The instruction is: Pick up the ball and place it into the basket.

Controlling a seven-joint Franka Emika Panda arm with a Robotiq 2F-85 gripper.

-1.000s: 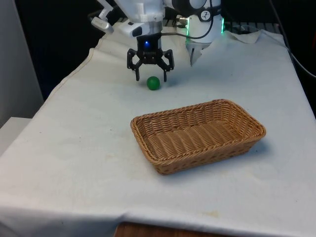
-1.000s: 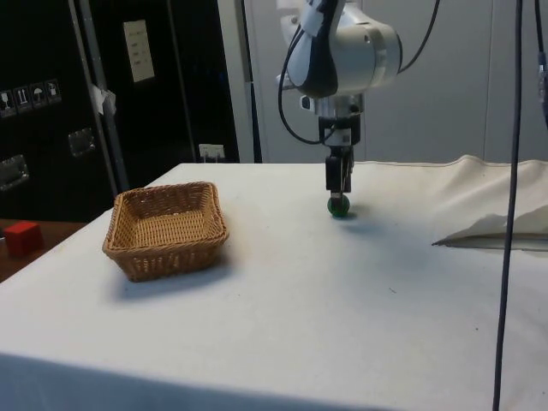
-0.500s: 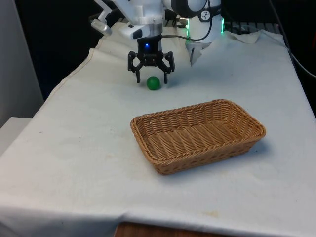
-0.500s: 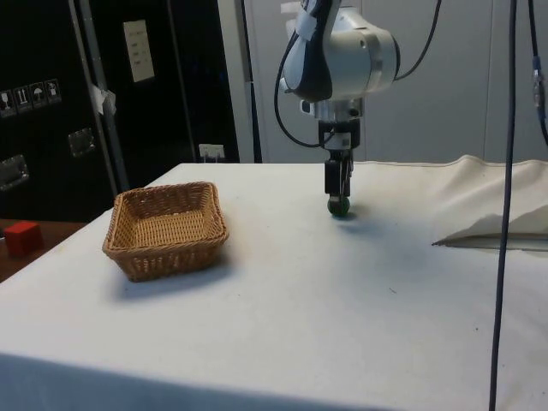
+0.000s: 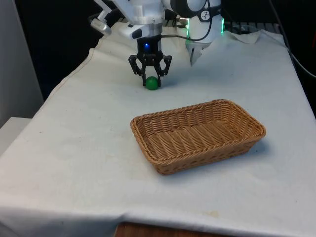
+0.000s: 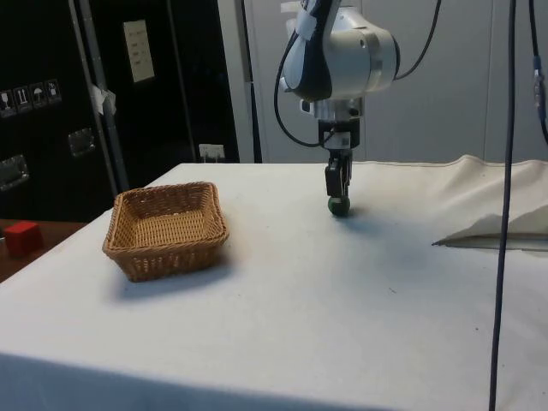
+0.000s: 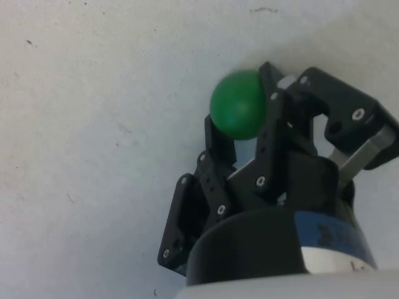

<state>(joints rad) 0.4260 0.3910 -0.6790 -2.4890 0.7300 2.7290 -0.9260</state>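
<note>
On the white cloth: one small green ball [image 5: 152, 83], one brown rectangular wicker basket [image 5: 245, 121].
Black two-finger gripper [image 5: 150, 76]: one, fingers closed around the ball.
Ball and basket: well apart.

I am looking across a table [image 5: 74, 148] draped in a white cloth [image 6: 342, 291], which is wrinkling toward its far corners. Black curtains [image 5: 54, 34] are hanging behind it. From the side camera I am seeing dark cabinets [image 6: 51, 103] with a pale sheet of paper [image 6: 138, 50] stuck on one door, a light grey wall [image 6: 445, 77] beyond, and a small red block [image 6: 20, 237] sitting low beside the table.
</note>
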